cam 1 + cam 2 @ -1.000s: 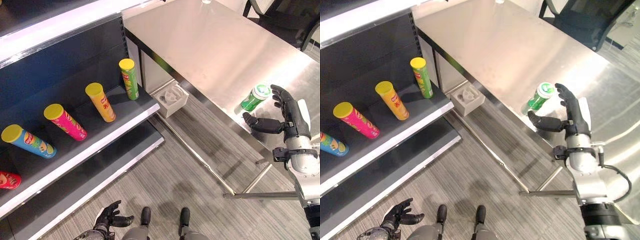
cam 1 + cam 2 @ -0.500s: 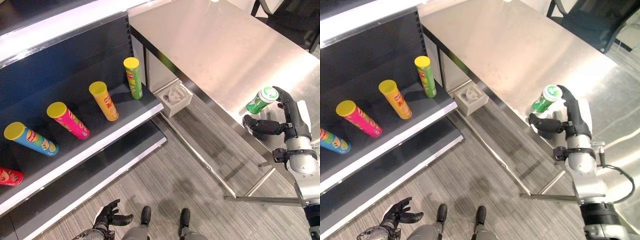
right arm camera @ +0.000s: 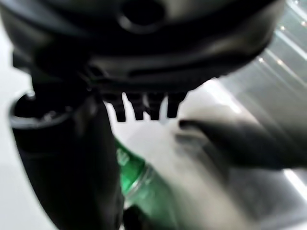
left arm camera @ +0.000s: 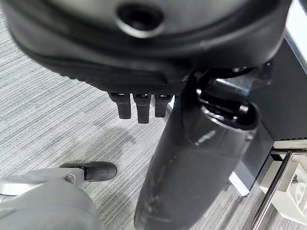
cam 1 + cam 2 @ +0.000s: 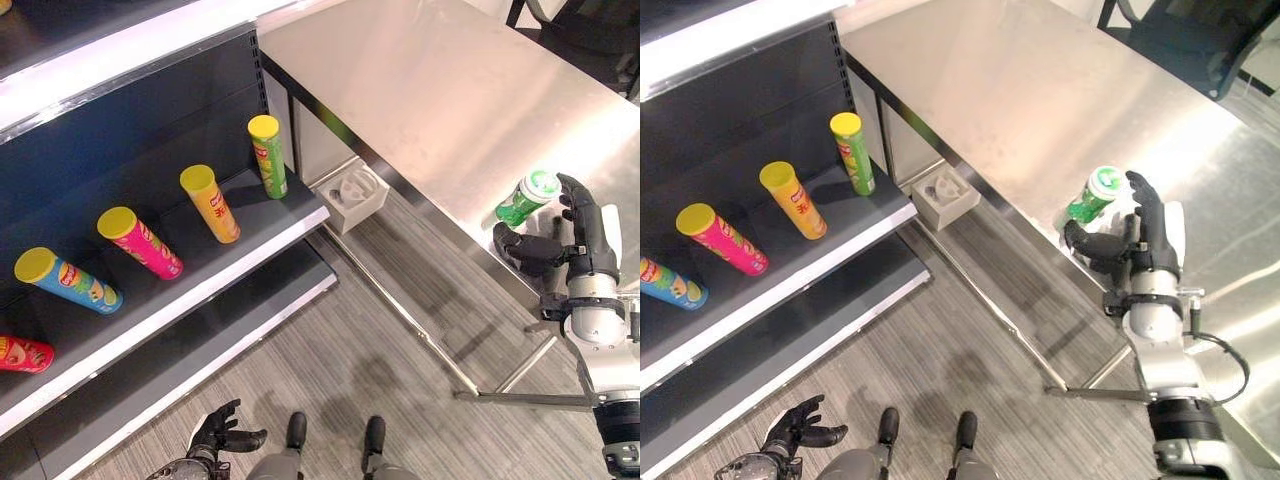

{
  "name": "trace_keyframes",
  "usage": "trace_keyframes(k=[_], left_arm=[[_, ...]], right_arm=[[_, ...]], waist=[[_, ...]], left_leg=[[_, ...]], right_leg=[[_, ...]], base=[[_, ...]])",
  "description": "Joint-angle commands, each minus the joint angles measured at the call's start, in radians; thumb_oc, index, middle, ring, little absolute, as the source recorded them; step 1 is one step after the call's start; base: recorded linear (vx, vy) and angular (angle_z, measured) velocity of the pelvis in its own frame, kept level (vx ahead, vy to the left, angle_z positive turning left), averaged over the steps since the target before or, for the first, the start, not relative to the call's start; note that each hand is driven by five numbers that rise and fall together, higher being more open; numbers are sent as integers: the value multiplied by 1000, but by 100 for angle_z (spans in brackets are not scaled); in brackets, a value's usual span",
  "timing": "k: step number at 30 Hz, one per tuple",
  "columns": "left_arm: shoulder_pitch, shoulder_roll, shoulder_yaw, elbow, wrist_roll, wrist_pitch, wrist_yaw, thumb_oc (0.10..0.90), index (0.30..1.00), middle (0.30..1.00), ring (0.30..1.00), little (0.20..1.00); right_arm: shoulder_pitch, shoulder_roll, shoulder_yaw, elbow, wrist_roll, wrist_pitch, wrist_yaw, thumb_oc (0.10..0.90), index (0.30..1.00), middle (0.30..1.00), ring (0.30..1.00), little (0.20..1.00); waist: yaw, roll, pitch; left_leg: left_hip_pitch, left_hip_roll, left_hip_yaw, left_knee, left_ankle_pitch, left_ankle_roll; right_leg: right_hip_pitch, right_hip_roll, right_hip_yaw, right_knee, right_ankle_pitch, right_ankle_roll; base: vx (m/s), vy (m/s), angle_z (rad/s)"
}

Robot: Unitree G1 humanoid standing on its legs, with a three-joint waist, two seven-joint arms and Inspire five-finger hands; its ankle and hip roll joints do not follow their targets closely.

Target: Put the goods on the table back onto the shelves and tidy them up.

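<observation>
Down at 7 o'clock over grey floor point(image 5: 330, 360), left hand point(image 5: 222, 434) loosely spread, empty. At 3 o'clock, right hand point(image 5: 560, 245) open at green cylindrical can with white lid point(image 5: 526, 197), near steel table's point(image 5: 420, 90) front edge. At 9 o'clock, yellow-lidded tubes point(image 5: 210, 203) standing upright on dark shelf point(image 5: 200, 285).

Green can point(image 5: 520, 203) with white-and-green lid, silver table point(image 5: 440, 90), yellow-lidded green point(image 5: 268, 155), orange point(image 5: 211, 204), pink point(image 5: 141, 243) cans, grey striped floor point(image 5: 340, 350)

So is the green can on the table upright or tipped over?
Upright: the green can stands on the table, white lid up, the right hand open beside it.
</observation>
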Motion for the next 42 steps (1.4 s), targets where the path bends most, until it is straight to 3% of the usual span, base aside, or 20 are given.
trace_keyframes(k=[1, 25, 26, 27, 40, 42], left_arm=[[-34, 36, -27, 25, 10, -26, 15, 800, 900, 900, 900, 900], [-28, 48, -65, 33, 9, -27, 17, 800, 900, 900, 900, 900], [-31, 49, -68, 34, 6, -27, 18, 800, 900, 900, 900, 900], [-32, 49, -68, 35, 7, -26, 18, 800, 900, 900, 900, 900], [-15, 61, -19, 50, 11, -27, 11, 800, 900, 900, 900, 900], [-12, 75, -7, 44, 17, -24, -2, 800, 900, 900, 900, 900]], right_arm=[[-157, -31, -65, 11, 46, -79, -70, 800, 900, 900, 900, 900], [-327, -48, 43, 135, 107, -80, -72, 800, 900, 900, 900, 900], [-345, -50, 58, 137, 105, -82, -70, 515, 472, 472, 472, 472], [-346, -50, 59, 140, 107, -81, -67, 400, 300, 300, 300, 300], [-305, -119, 32, -27, 33, -89, -48, 400, 300, 300, 300, 300], [-232, -158, -37, -131, 20, -110, -39, 400, 300, 300, 300, 300]], waist=[[31, -25, -36], [66, -17, -29], [69, -19, -28], [69, -19, -27], [72, -34, -45], [48, -34, -53]], left_leg=[[16, 15, -43, 2, -90, -48], [-10, 11, -61, 2, -82, -51], [-10, 11, -64, 2, -81, -51], [-10, 12, -65, 2, -81, -52], [8, 11, -69, 2, -84, -52], [8, 17, -133, 3, -70, -54]], right_leg=[[27, -97, -25, 21, -42, 127], [13, -102, -48, 21, -38, 126], [14, -101, -50, 21, -39, 125], [15, -100, -51, 21, -40, 124], [41, -101, -53, 27, -51, 128], [38, -9, 128, 104, -153, 87]], base=[[0, 0, 0], [1, -1, 2], [3, -3, 3], [0, 0, 0], [0, -14, 2], [21, -144, 31]])
